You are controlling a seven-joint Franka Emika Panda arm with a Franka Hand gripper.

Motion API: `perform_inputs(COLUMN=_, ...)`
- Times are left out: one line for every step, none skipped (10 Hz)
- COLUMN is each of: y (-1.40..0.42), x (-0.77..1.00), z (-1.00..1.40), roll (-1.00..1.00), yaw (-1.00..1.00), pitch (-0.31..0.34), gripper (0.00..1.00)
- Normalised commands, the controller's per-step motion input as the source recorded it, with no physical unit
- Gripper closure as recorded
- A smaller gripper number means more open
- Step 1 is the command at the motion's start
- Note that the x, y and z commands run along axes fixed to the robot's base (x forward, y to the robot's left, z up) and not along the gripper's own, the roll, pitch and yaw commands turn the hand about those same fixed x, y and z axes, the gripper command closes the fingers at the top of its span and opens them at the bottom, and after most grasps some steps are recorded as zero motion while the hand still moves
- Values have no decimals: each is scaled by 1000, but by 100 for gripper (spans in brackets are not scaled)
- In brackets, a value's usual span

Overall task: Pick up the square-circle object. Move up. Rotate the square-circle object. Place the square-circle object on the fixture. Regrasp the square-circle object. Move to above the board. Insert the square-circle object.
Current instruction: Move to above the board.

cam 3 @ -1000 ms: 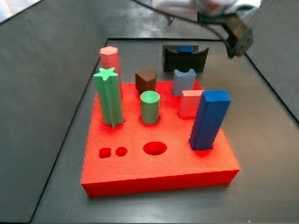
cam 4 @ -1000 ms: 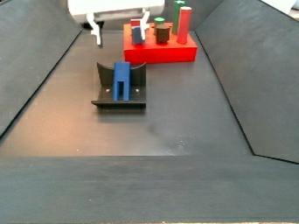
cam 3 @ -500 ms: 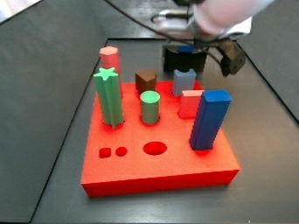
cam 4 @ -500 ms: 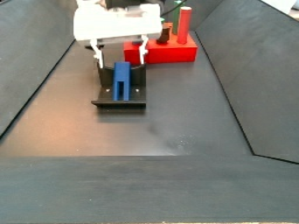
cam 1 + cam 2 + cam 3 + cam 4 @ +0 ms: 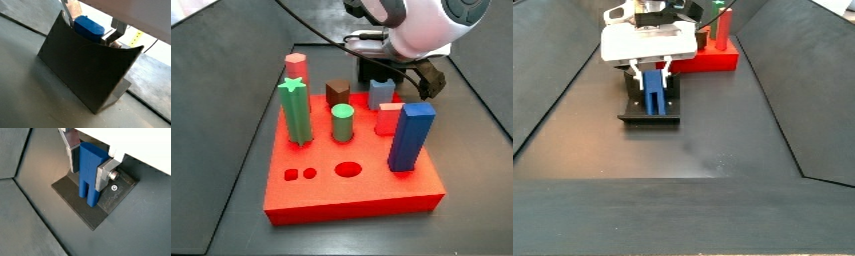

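Observation:
The square-circle object [image 5: 88, 193] is a blue bar. It stands upright in the dark fixture [image 5: 100, 210] and also shows in a wrist view [image 5: 88, 26] and a side view [image 5: 652, 92]. My gripper [image 5: 89, 173] is lowered over the fixture [image 5: 651, 115], with a silver finger [image 5: 105, 175] on each side of the bar and the pads against its upper part. In a side view the gripper [image 5: 398, 85] hangs behind the red board [image 5: 352, 190] and hides the bar.
The red board [image 5: 720, 58] stands just beyond the fixture. It holds a green star post [image 5: 295, 110], a green cylinder [image 5: 342, 125], a tall blue block [image 5: 410, 135] and several other pieces. Dark sloped walls [image 5: 553, 90] run along both sides of the floor.
My gripper has come down over the fixture. Its fingers have narrowed onto the blue bar.

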Motion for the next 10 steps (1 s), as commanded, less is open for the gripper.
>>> perform_inputs(y=-58, x=240, z=1000, roll=-120, yaw=303, pitch=137, gripper=100)
perform_inputs(y=-52, x=224, z=1000, roll=-98, yaw=254, pitch=130, gripper=100)
perform_inputs(y=-51, x=219, z=1000, roll=-71, yaw=231, pitch=69, gripper=100)
perform_inputs(y=-52, x=216, z=1000, roll=-39, yaw=210, pitch=25, gripper=100)
perform_inputs(y=-52, x=212, z=1000, roll=-17, yaw=182, pitch=-2, gripper=100)
perform_inputs(y=-53, x=208, z=1000, roll=-4, yaw=138, pitch=-18, gripper=100)
perform_inputs(y=-53, x=204, z=1000, roll=1, yaw=103, pitch=-15, gripper=100)
perform_inputs(y=-53, x=196, z=1000, roll=3, yaw=62, pitch=-1, gripper=100)
perform_inputs(y=-54, x=194, z=1000, roll=1, yaw=51, pitch=7, gripper=100)
perform_inputs(y=-53, x=186, z=1000, roll=-4, yaw=30, pitch=32, gripper=100)
